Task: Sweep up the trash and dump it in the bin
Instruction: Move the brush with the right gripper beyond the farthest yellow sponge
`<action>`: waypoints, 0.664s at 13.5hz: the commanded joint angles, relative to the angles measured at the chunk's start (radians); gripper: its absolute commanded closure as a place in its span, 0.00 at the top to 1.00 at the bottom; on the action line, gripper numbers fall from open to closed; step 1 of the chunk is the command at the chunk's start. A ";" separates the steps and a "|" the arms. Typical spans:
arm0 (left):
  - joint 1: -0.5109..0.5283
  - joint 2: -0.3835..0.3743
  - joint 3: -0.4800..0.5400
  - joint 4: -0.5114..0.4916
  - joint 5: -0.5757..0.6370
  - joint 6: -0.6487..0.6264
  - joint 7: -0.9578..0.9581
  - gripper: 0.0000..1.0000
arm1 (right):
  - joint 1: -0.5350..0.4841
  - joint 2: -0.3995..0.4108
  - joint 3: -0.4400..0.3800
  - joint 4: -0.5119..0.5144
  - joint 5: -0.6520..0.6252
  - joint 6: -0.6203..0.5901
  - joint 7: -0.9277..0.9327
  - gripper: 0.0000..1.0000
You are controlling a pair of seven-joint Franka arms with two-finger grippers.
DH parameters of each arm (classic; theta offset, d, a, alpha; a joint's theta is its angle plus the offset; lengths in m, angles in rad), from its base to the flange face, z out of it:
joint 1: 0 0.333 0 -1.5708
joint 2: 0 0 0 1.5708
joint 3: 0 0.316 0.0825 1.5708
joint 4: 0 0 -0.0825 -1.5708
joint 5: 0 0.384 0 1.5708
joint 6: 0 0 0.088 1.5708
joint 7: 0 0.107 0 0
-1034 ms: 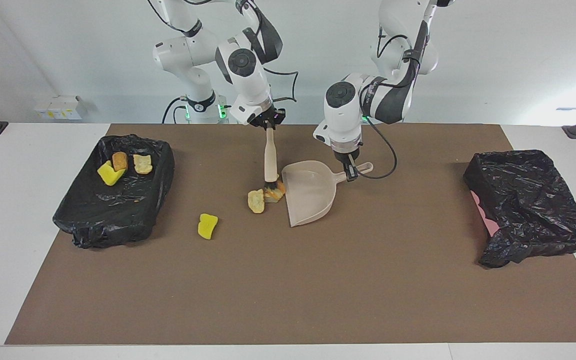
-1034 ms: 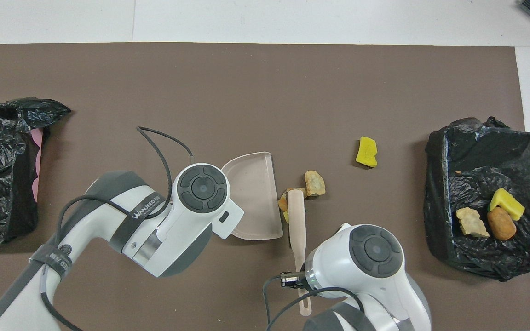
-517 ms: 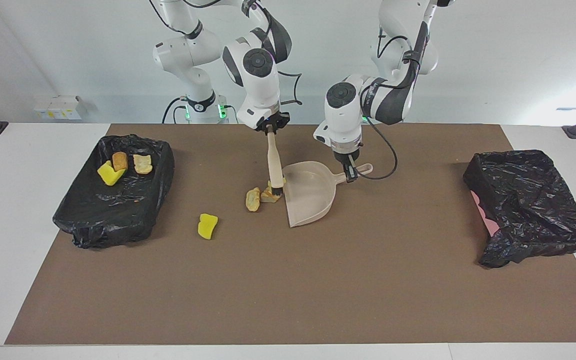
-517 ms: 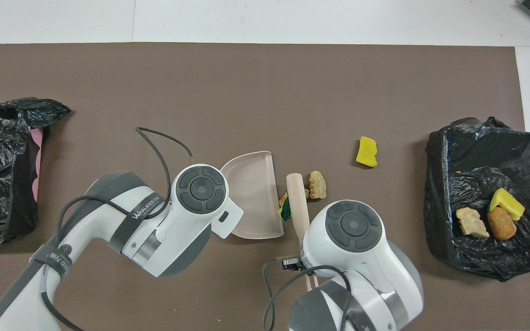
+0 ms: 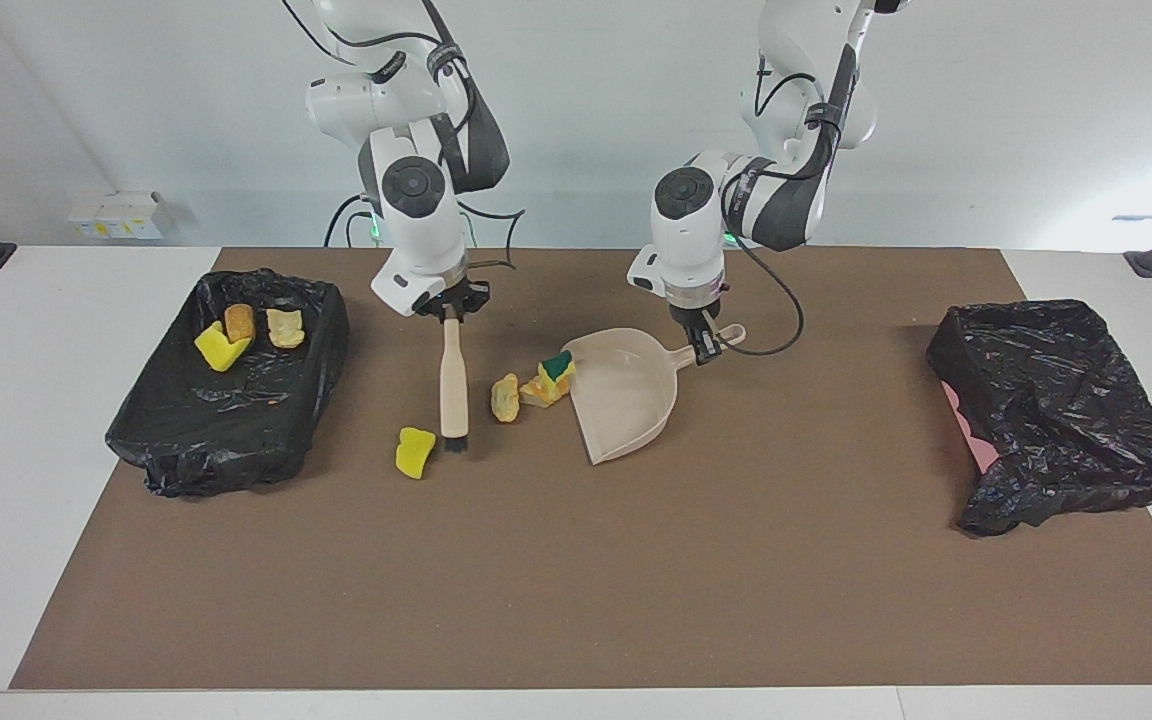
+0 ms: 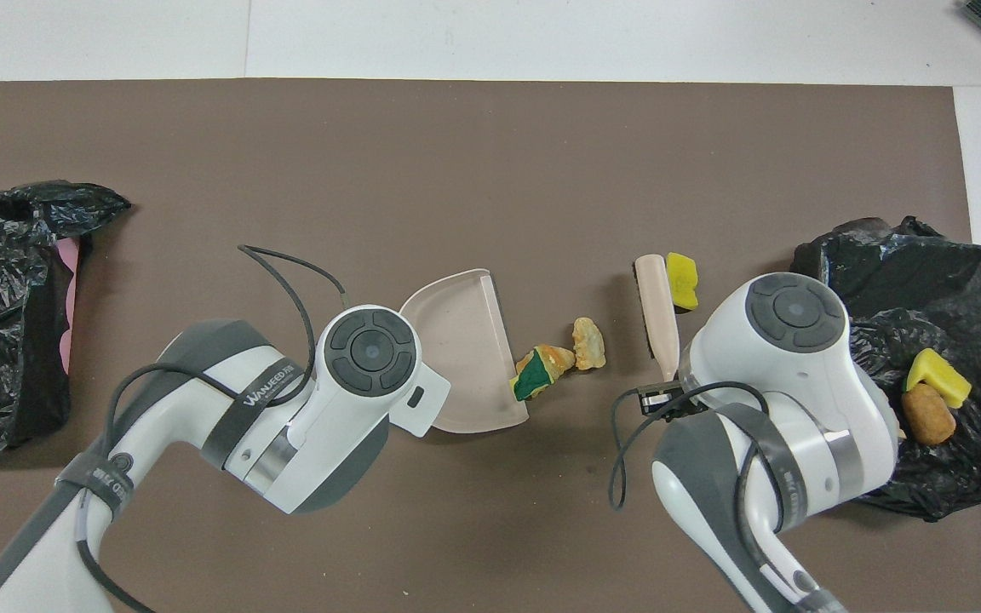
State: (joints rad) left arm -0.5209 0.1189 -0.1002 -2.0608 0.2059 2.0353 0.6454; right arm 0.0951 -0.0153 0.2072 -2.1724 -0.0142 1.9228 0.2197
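Jaws of the right gripper (image 5: 451, 312) clamp the beige brush (image 5: 453, 390) beside a stray yellow foam chunk (image 5: 414, 452), poised to sweep it; left gripper (image 5: 702, 345), closed on its handle, braces the beige plastic dustpan (image 5: 628, 400).

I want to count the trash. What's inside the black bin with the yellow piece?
In the black-lined bin at the right arm's end lie three pieces: a yellow foam chunk, a brown lump and a tan lump. The overhead view's arm covers part of the bin.
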 commanded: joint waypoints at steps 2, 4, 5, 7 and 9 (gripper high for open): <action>-0.008 -0.034 0.002 -0.050 0.006 0.033 -0.029 0.00 | -0.055 0.024 0.015 0.019 -0.136 0.047 -0.028 0.00; -0.011 -0.038 0.002 -0.061 0.006 0.051 -0.023 0.00 | -0.122 0.032 0.014 0.017 -0.150 0.059 -0.139 0.00; -0.011 -0.041 0.002 -0.074 0.006 0.069 -0.023 0.00 | -0.170 0.043 0.015 0.017 -0.148 0.065 -0.179 0.00; -0.008 -0.051 0.002 -0.099 0.006 0.085 -0.021 0.00 | -0.193 0.069 0.015 0.017 -0.147 0.065 -0.247 0.00; -0.005 -0.053 0.002 -0.105 0.006 0.092 -0.018 0.00 | -0.206 0.083 0.014 0.011 -0.130 0.059 -0.253 0.00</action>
State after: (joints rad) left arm -0.5211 0.1042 -0.1023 -2.1156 0.2059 2.0948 0.6355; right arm -0.0994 0.0456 0.2069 -2.1704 -0.1450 1.9735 -0.0133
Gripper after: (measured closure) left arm 0.683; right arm 0.740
